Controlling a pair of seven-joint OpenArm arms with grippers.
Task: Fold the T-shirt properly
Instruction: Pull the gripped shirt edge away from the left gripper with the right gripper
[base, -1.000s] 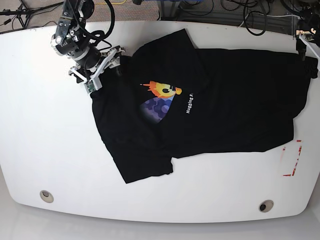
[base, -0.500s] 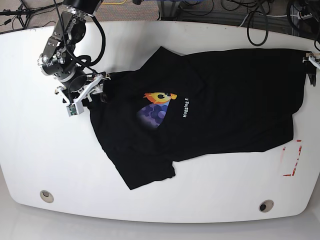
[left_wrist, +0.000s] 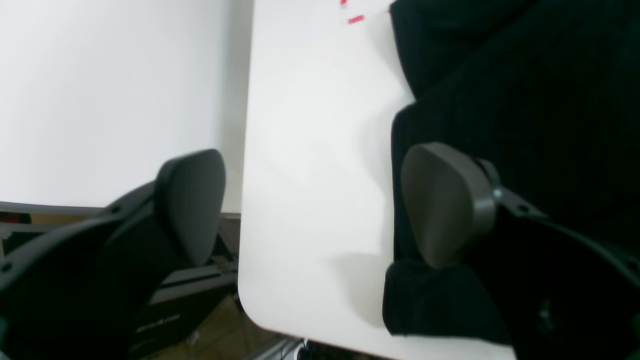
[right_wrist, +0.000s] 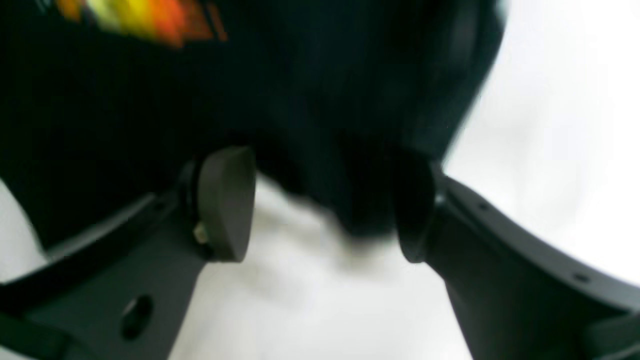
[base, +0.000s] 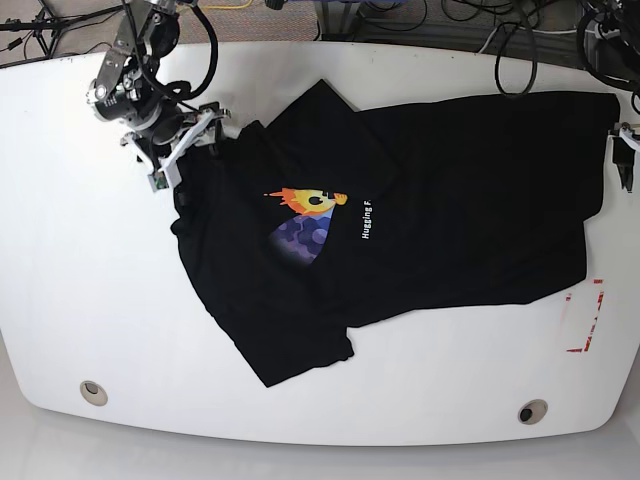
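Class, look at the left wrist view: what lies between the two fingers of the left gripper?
Mostly bare white table. The T-shirt edge reaches only the right-hand finger; the left gripper stands open, holding nothing.

Matte dark-grey rounded pads (left_wrist: 445, 200) on black tool (right_wrist: 320, 205) arms, small screw holes.

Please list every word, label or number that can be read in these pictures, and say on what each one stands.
"Hugging F": white letters on the black T-shirt, beside the sun-face print, running sideways in the base view; the rest is hidden by a fold.
Faint label on dark equipment below the table edge in the left wrist view: too blurred to read.
Nothing else is readable.
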